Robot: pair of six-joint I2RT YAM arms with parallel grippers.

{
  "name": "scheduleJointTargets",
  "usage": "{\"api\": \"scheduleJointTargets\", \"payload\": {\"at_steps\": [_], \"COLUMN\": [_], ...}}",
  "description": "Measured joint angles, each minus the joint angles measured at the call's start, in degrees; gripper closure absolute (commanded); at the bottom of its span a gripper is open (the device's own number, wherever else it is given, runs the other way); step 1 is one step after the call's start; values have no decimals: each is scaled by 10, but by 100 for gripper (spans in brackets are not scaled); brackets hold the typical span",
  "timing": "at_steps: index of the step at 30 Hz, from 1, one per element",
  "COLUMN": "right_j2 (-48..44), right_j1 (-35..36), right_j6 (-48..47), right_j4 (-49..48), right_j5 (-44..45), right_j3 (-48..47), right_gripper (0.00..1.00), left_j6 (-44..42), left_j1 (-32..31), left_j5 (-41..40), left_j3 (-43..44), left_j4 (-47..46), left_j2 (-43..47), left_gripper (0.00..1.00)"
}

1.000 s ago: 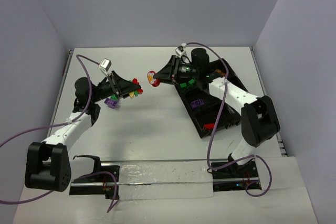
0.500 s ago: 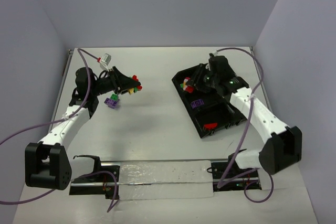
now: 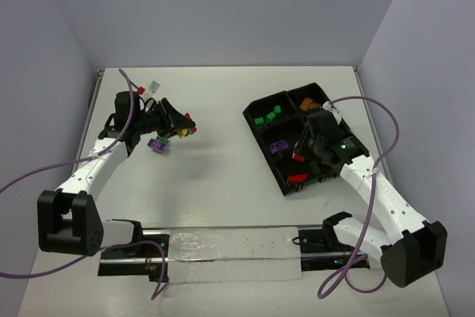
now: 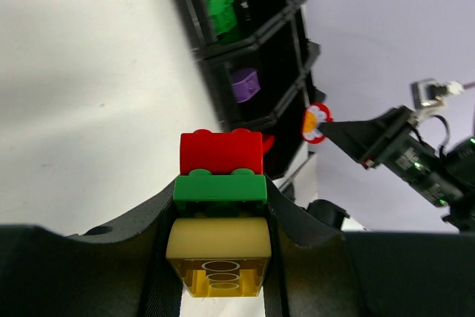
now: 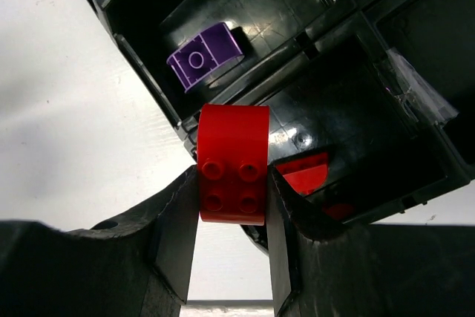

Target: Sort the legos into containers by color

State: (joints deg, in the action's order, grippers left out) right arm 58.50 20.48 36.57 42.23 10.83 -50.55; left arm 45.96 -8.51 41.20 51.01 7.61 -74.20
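The right gripper (image 5: pixel 232 177) is clamped on a red brick (image 5: pixel 232 146), a finger pressed on each side and the studs facing the wrist camera. Just below it, slightly off to one side, a second red piece (image 5: pixel 306 171) lies in a compartment of the tray (image 5: pixel 145 72). The next compartment beyond the gripper holds a purple brick (image 5: pixel 205 57), and further on are green bricks (image 3: pixel 267 116). A second ago this gripper was out over the bare desk (image 3: pixel 215 183), close to the other arm. Half a second ago it was over the far end of the tray, and now it hangs over the near end, above the reds. I judge the brick has reached its matching colour and only the release is left.

Well away across the desk, the left gripper (image 4: pixel 220 200) is closed on a stack of three bricks (image 4: pixel 220 206): yellow nearest the wrist, green in the middle, red at the tip. It has drawn back slightly with its hold unchanged. Just beside it on the desk sits a purple cluster (image 3: pixel 156 144). That stack probably needs pulling apart before it can be sorted, so the left arm is likely waiting for the right to come back
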Motion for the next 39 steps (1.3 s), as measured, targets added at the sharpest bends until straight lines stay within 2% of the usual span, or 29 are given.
{"api": "scheduleJointTargets", "payload": {"at_steps": [8,22,39], "right_j2": [-28,-53,-44], "right_j1": [-6,-12,-20], "right_j6": [13,30,30], "right_j4": [21,34,30], "right_j5": [-1,-5,-12], "right_j3": [15,41,66], "right_gripper": [100,100,100], "left_j6": [-38,-79,-94], "left_j1": [0,-17,-27], "left_j5": [-61,-180,-222], "left_j3": [14,28,41], "left_j4": [76,149,167], "left_j2": [-1,-1,-29], "left_gripper": [100,100,100]}}
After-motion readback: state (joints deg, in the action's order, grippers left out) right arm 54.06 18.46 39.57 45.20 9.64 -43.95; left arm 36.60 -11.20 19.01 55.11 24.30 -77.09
